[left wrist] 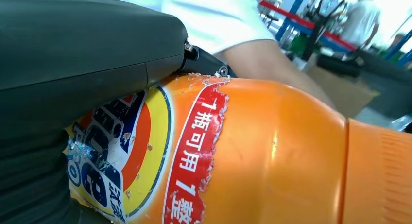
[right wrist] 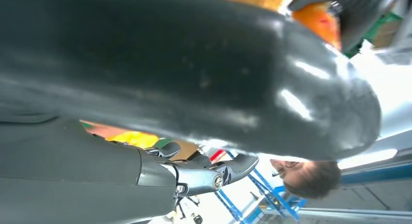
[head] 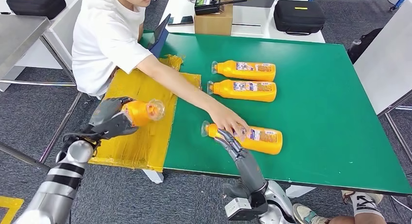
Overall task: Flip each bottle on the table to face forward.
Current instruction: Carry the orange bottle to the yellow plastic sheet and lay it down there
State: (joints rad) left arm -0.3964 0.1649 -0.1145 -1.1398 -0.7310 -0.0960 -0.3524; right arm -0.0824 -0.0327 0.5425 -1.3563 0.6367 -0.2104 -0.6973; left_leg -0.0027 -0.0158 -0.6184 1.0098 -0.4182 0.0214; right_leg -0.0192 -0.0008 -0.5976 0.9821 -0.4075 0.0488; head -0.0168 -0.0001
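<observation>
while gripped by left hand point(head: 111, 119), orange bottle point(head: 141, 112), torn label, clear cap

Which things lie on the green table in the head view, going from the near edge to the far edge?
Nearest bottle, touched by the right hand and a person's hand → middle bottle → far bottle.

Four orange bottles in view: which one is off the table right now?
The bottle held by the left robot hand, over the yellow mat. The other three lie on the green table; a person's hand rests on the nearest.
</observation>
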